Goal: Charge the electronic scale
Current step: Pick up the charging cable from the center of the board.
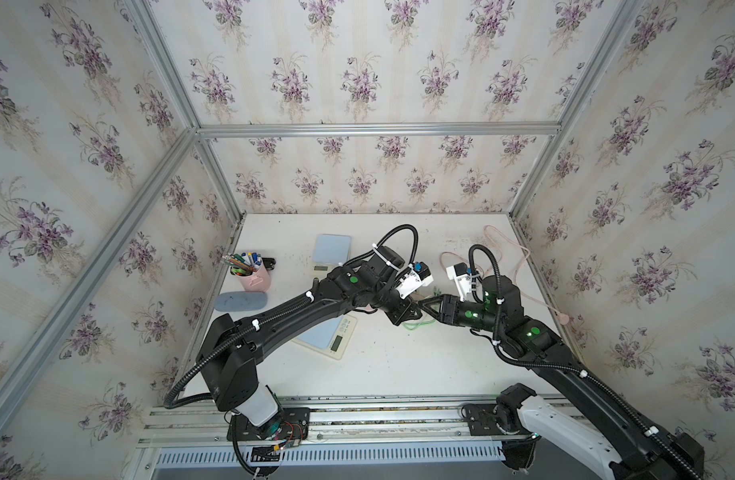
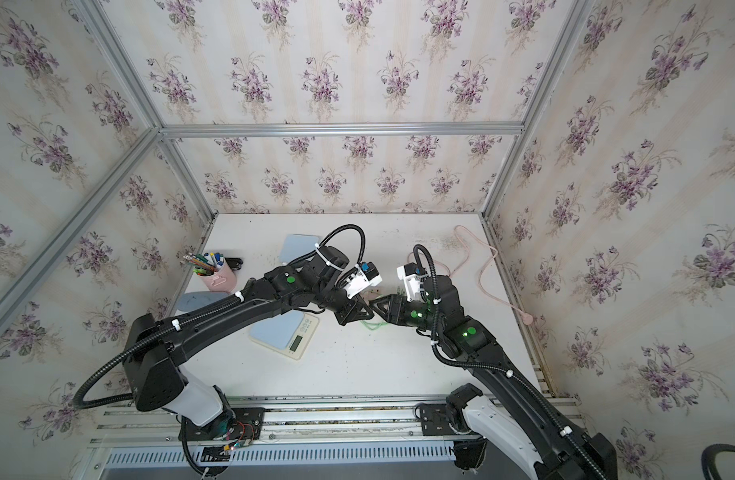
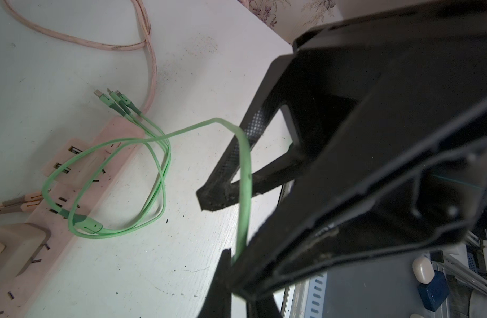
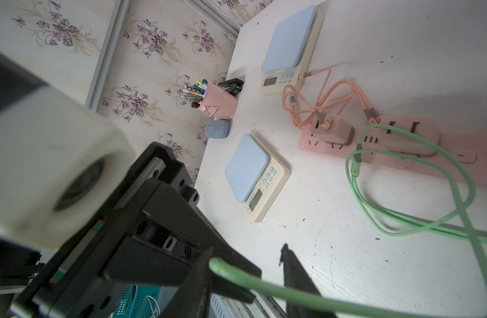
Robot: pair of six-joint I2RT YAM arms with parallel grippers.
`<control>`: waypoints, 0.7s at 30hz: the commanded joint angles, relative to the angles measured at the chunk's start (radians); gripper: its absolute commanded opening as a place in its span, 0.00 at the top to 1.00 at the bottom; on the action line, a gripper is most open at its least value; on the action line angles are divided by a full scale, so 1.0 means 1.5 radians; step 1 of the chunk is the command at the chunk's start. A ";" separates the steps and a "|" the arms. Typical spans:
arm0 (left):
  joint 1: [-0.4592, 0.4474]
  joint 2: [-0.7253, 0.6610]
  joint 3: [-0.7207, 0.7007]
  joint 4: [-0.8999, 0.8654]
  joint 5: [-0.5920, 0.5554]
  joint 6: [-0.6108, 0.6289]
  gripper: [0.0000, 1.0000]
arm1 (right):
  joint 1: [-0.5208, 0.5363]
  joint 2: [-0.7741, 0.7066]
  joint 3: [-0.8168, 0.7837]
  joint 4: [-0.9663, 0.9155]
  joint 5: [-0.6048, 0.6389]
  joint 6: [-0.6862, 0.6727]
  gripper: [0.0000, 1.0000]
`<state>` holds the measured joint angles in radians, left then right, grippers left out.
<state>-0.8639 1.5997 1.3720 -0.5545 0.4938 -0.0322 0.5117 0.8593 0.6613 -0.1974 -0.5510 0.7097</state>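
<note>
White tabletop [image 1: 399, 374] carries a pink power strip [image 4: 309, 144] and pink pen cup [image 1: 257, 280].
Left end effector [image 3: 232, 257] pinches the green charging cable [image 3: 243, 170]; right end effector [image 1: 428, 302] has its jaws spread astride it; blue-topped cream electronic scale [image 4: 246, 168] lies nearby, half under the left arm [image 1: 299, 313].

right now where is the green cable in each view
top view: green cable, small tangle near picture centre
top view: same spot
left wrist: loops left of centre, runs down the middle
right wrist: right side and bottom edge
shared landmark: pink power strip, beside the loop in both wrist views
</note>
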 commanded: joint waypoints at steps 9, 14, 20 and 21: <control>0.000 -0.039 -0.022 0.040 -0.050 0.000 0.86 | 0.011 -0.001 -0.006 0.039 0.007 0.020 1.00; 0.001 -0.081 -0.093 0.133 -0.079 -0.034 0.55 | 0.010 -0.023 -0.029 0.088 0.026 0.089 1.00; 0.019 -0.112 -0.193 0.272 -0.027 -0.094 0.56 | 0.010 -0.053 -0.040 0.131 0.063 0.164 1.00; 0.021 -0.113 -0.203 0.287 -0.020 -0.099 0.57 | 0.009 -0.053 -0.037 0.134 0.060 0.167 1.00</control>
<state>-0.8394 1.4384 1.0954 -0.2733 0.4232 -0.1249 0.5251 0.7860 0.6003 -0.0711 -0.4805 0.8875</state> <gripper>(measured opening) 0.437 0.049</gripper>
